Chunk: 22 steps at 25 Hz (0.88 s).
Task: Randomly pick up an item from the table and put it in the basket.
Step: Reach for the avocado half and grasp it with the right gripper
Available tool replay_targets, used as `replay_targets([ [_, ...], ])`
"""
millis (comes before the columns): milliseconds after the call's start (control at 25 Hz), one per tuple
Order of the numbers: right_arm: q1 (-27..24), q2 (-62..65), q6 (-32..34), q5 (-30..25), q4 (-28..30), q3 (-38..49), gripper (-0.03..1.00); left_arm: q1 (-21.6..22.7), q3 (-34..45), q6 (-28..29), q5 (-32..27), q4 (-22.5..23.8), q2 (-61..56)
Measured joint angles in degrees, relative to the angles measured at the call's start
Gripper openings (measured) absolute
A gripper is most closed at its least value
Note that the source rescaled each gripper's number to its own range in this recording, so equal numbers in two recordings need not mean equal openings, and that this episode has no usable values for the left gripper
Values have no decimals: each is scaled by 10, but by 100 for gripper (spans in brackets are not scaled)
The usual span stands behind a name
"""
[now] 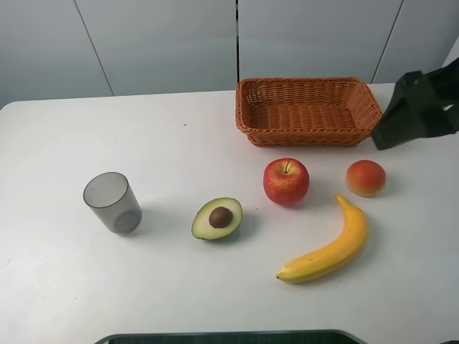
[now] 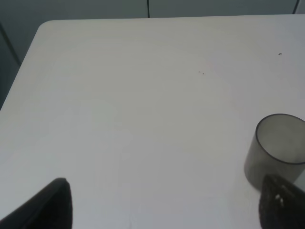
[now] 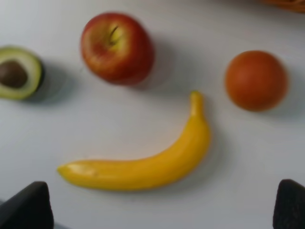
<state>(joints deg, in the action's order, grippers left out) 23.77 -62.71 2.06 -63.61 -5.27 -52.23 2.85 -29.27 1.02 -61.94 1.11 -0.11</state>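
The halved avocado lies flesh up with its brown pit showing, near the middle of the white table. It also shows in the right wrist view. The orange-brown wicker basket stands at the back right and holds nothing. My right arm hovers at the basket's right end. My right gripper is open and empty, high above the banana, apart from the avocado. My left gripper is open and empty over bare table beside the cup; it does not show in the exterior view.
A red apple, an orange-red round fruit and a yellow banana lie right of the avocado, in front of the basket. A grey translucent cup stands upright at the left, and shows in the left wrist view.
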Motion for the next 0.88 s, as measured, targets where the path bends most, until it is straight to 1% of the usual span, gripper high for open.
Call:
replay_targets([
  [160, 73, -46, 2, 17, 0, 0, 100, 0, 0, 0, 0, 0, 0],
  [240, 106, -68, 19, 32, 0, 0, 100, 0, 0, 0, 0, 0, 0],
  [360, 152, -107, 49, 67, -1, 0, 100, 0, 0, 0, 0, 0, 0],
  [480, 191, -148, 61, 107, -20, 0, 100, 0, 0, 0, 0, 0, 0],
  [600, 220, -191, 99, 151, -34, 0, 100, 0, 0, 0, 0, 0, 0],
  [680, 235, -220, 123, 171, -35, 0, 100, 0, 0, 0, 0, 0, 0],
  [880, 261, -291, 178, 196, -44, -19, 100, 0, 0, 0, 0, 0, 0],
])
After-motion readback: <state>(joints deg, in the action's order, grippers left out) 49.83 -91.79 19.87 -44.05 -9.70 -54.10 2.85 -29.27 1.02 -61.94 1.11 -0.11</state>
